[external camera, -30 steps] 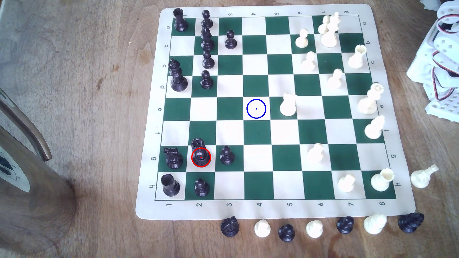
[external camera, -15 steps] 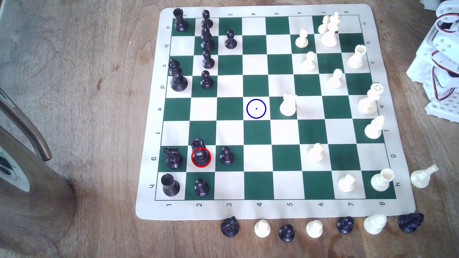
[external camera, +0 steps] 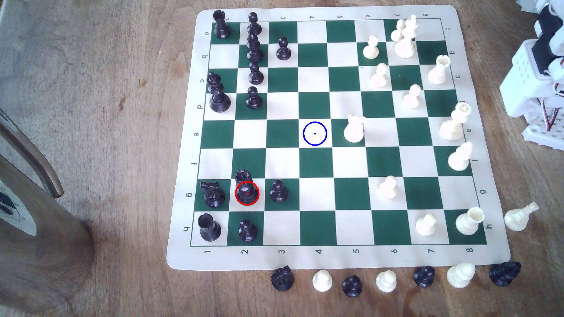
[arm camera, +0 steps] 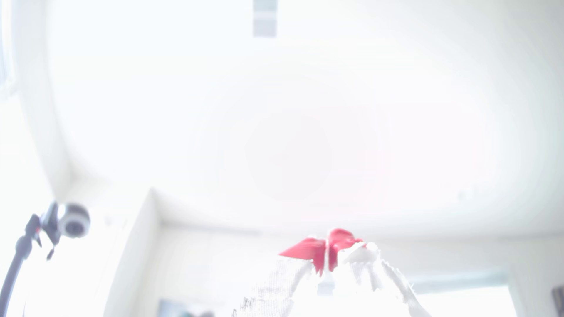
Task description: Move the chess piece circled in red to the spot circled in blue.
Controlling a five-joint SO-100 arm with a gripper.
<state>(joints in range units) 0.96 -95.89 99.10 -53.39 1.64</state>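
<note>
Wooden table (external camera: 122, 76), claw (arm camera: 328, 253) closed, empty

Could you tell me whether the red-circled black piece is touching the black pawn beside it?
Apart. In the exterior view, the chess piece and the black pawn stand on neighbouring squares with a clear strip of board between their bases.
</note>
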